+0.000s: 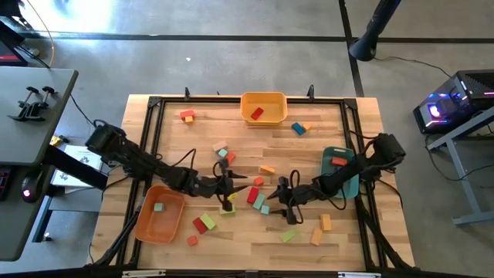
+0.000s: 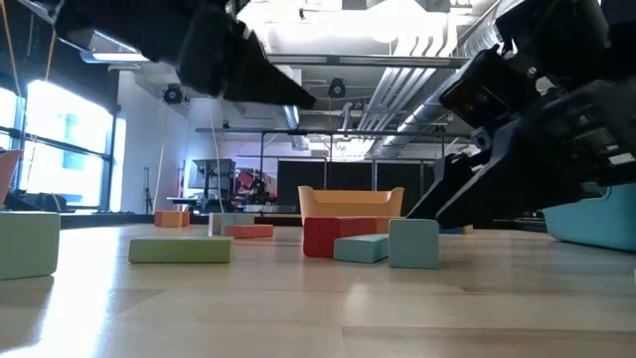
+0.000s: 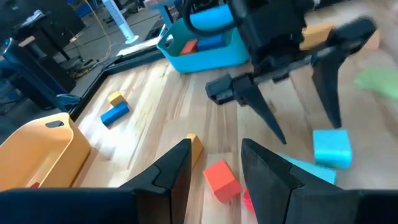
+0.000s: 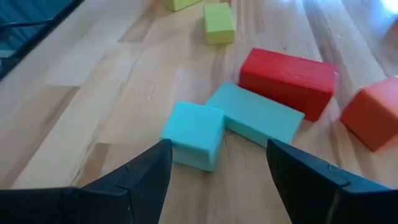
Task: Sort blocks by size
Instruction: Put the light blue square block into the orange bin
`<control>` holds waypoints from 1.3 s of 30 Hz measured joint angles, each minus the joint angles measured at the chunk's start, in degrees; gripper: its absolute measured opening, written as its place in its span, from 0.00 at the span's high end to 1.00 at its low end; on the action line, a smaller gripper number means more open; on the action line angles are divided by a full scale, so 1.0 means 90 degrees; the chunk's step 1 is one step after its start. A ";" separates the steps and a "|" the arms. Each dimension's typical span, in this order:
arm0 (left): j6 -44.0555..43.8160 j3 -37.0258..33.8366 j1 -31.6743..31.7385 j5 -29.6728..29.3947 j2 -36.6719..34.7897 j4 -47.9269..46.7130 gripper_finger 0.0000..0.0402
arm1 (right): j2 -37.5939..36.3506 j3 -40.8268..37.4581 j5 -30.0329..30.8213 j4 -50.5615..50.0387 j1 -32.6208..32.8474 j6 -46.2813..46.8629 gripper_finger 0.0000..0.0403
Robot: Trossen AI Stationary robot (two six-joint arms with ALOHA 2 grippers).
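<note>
Right pincer (image 4: 217, 171) spread wide, empty, low over worktop (image 4: 81, 93), facing teal cube (image 4: 194, 135). Cube touches teal bar (image 4: 261, 119), red bar (image 4: 289, 81) behind: straddle cube only, centre, then close. Left pincer (image 3: 214, 163) part-open, empty, opposite.

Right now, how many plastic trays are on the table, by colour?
Yellow plastic tray: 1
Orange plastic tray: 1
Teal plastic tray: 1
Total: 3
</note>
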 joint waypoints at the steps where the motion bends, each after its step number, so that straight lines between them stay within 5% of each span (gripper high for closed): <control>1: 0.0066 0.0000 0.0032 0.0057 0.0085 0.0145 0.69 | 0.0001 0.0002 0.0024 0.0006 0.0000 0.0007 0.36; 8: 0.0156 0.0000 0.0250 0.0426 0.0338 0.0438 0.69 | 0.0039 0.0002 -0.0031 0.0174 0.0000 -0.0017 0.36; 19: 0.0154 0.0000 0.0348 0.0590 0.0351 0.0413 0.69 | 0.1092 0.0004 -0.1129 0.1595 -0.0460 0.0278 0.36; 34: 0.0138 0.0000 0.0348 0.0588 0.0351 0.0483 0.69 | 0.1521 0.0298 -0.1994 0.1500 -0.0928 -0.1627 0.36; 39: 0.0135 0.0000 0.0348 0.0585 0.0351 0.0675 0.69 | 0.1521 0.0304 -0.2123 0.1286 -0.0970 -0.1449 0.46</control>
